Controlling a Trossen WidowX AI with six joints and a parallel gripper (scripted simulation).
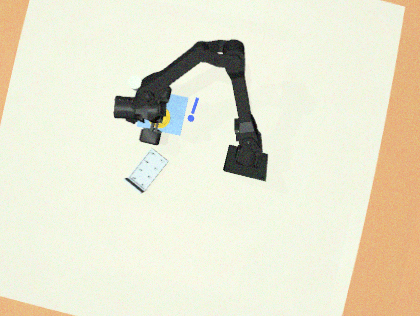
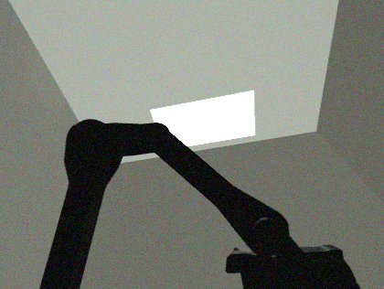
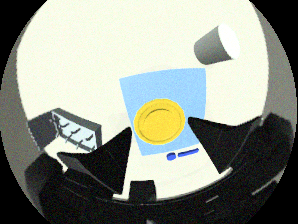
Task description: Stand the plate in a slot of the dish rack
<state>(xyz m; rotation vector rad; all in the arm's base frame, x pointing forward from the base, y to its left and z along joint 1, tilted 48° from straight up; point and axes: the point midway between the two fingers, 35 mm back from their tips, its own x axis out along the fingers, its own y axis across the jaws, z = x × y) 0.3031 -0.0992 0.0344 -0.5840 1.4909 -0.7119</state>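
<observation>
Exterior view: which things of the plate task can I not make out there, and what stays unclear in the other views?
- Plate: partly hidden by the arm in the top view; outside the exterior view.
- Dish rack: outside the exterior view; partly covered by a finger in the wrist view.
- Fingertips: too small in the top view; cut off below in the exterior view.

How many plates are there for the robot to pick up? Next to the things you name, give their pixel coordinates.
1: a yellow plate (image 1: 164, 119) (image 3: 159, 122), lying on the blue mat (image 1: 178, 112) (image 3: 195, 82). The arm (image 1: 182, 67) (image 2: 197, 169) partly covers that area from above, but the wrist view shows just one.
</observation>
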